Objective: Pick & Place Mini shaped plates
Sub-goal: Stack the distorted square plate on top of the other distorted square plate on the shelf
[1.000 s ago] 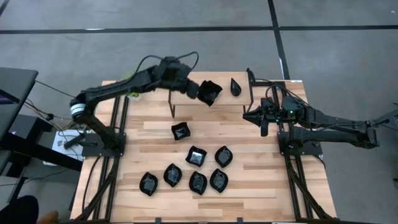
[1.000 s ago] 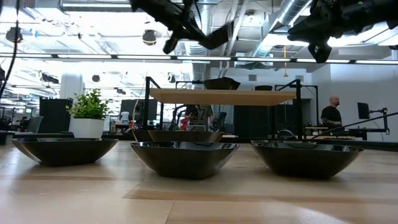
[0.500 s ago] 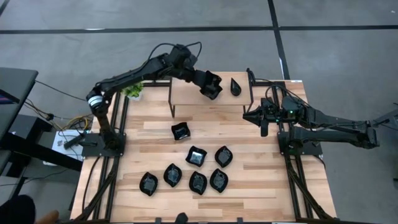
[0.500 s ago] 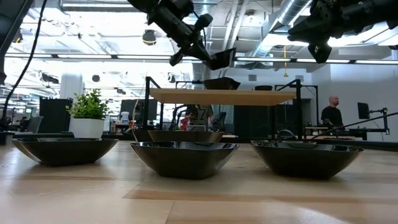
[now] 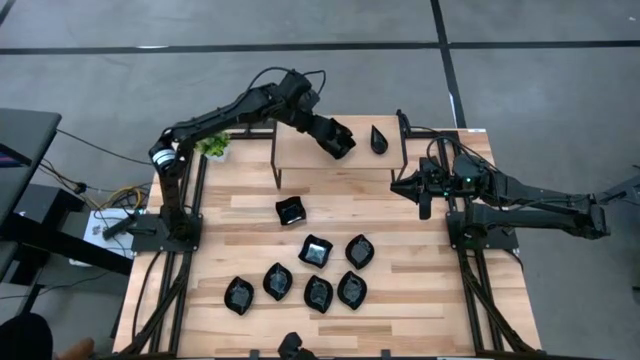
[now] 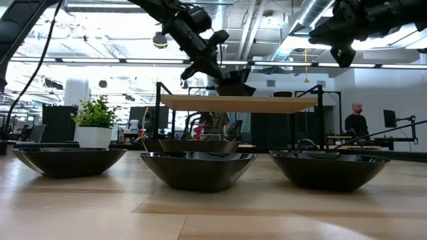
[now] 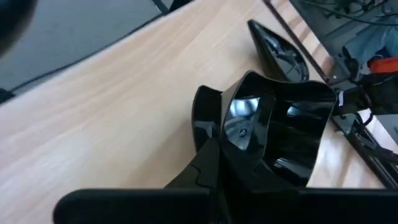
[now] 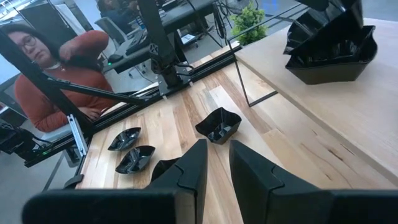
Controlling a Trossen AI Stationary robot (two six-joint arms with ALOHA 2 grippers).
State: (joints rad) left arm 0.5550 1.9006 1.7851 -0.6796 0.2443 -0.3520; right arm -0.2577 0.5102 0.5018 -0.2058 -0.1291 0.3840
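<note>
Over the last second I have lowered my left gripper onto the raised wooden shelf at the far side, and the wavy-edged square plate clamped in its fingers now tilts over another like it on the board, just left of the teardrop plate. My right gripper hangs right of the shelf, fingers slightly parted, empty. Seven more black plates lie on the table nearer. No readable writing shows. My fingertips hide behind the plate.

Grey floor crossed by dark lines is stretching around the table; ceiling ducts are running overhead, and strip lights are glowing over distant desks.
</note>
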